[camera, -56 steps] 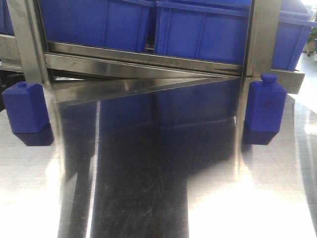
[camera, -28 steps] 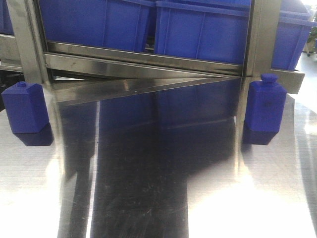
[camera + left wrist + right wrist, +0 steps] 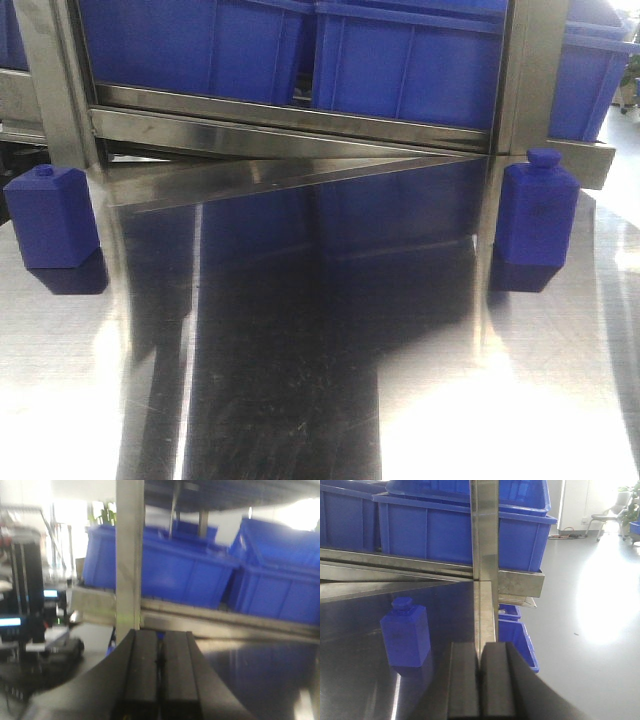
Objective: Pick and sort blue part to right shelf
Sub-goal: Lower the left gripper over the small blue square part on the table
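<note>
left claw (image 3: pixel 160 642): jaws pressed together, nothing between them, touching nothing.
right claw (image 3: pixel 480 655): jaws together, empty, lined up with a rack post at 12 o'clock.
blue part (image 3: pixel 50 220): upright on the steel table (image 3: pixel 300 400), at 9 o'clock in the front view, beside the rack's left post.
taller blue block (image 3: pixel 538 212): upright at 3 o'clock, by the right post.
right shelf (image 3: pixel 300 125): front rail at 12 o'clock, carrying blue bins (image 3: pixel 400 60).

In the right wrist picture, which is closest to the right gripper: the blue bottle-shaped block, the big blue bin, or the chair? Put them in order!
Starting from the right gripper:
1. blue bottle-shaped block, just ahead, to the left.
2. big blue bin, higher up, behind the block.
3. chair, far off at the top right.
</note>
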Robot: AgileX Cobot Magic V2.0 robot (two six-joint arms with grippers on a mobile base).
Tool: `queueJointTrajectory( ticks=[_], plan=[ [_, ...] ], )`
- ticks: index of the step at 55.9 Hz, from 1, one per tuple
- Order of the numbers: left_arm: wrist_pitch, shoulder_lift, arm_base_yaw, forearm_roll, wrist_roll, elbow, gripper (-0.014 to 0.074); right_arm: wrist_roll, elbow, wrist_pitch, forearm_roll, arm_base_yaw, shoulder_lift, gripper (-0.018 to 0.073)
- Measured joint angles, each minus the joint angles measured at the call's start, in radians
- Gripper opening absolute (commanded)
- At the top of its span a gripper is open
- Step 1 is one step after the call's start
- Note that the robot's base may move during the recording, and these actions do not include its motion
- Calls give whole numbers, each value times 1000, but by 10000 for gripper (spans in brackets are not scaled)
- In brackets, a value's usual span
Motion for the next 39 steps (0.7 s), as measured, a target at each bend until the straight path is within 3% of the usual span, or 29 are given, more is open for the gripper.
queueJointTrajectory(
  ticks=[10,16,25,39],
  plan=[
    [223,218,0,-58,5,-197,462,0,0,0,0,0,0,38],
    [315,340,0,-75,6,-265,552,0,0,0,0,0,0,38],
    [418,532,0,-119,22,-362,580,0,0,0,0,0,0,38],
    [490,793,0,-175,66,-541,580,0,0,0,0,0,0,38]
  ],
)
